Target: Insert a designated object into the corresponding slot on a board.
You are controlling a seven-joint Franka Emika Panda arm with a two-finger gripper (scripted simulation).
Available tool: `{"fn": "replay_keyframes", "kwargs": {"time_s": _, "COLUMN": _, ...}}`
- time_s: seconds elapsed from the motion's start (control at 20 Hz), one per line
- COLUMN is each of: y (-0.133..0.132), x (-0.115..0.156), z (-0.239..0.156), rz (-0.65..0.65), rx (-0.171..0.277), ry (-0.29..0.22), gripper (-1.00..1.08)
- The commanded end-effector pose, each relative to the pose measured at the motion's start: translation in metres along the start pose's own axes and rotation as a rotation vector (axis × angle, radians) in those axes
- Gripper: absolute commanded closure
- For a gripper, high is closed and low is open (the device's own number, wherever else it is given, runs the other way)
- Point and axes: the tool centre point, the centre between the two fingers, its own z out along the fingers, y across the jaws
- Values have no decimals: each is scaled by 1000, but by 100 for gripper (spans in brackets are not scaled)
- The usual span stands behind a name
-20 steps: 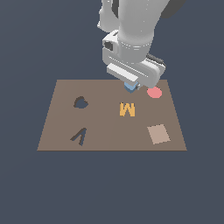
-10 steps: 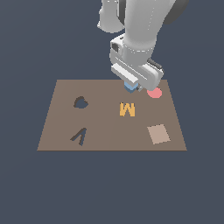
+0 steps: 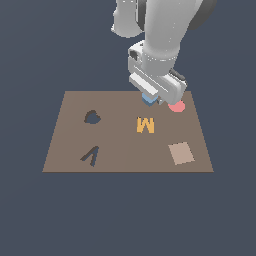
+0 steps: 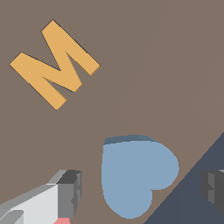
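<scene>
The light-blue heart-shaped piece (image 3: 149, 99) lies flat on the brown board (image 3: 115, 145) near its far edge, next to the red disc (image 3: 176, 106). In the wrist view the piece (image 4: 138, 173) lies by the board's edge. My gripper (image 3: 152, 96) hangs right over it, open, with one finger (image 4: 70, 192) on each side of the piece and a gap on both sides (image 4: 142, 188). The dark heart-like slot (image 3: 91, 118) is on the exterior view's left part of the board, empty and far from the gripper.
An orange M (image 3: 145, 125) lies mid-board, also in the wrist view (image 4: 54, 63). A dark V-shaped cutout (image 3: 90, 156) is at the near left and a tan square (image 3: 181, 153) at the near right. The arm hides the board's far edge behind the piece.
The hand has shifted slightly toward the exterior view's right and a little lower over the blue piece. The piece has not moved.
</scene>
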Motion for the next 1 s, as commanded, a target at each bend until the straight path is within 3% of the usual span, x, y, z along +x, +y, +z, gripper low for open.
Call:
{"fn": "replay_keyframes", "kwargs": {"time_s": 0.0, "y": 0, "x": 0, "z": 2, "rz": 1, "rx": 0, "ry": 0, "gripper": -92}}
{"fn": "replay_keyframes", "kwargs": {"time_s": 0.45, "y": 0, "x": 0, "z": 20, "rz": 5, "rx": 0, "ry": 0, "gripper": -92}}
{"fn": "replay_keyframes", "kwargs": {"time_s": 0.5, "y": 0, "x": 0, "z": 20, "rz": 5, "rx": 0, "ry": 0, "gripper": 108}}
{"fn": "replay_keyframes", "kwargs": {"time_s": 0.95, "y": 0, "x": 0, "z": 20, "rz": 5, "rx": 0, "ry": 0, "gripper": 108}}
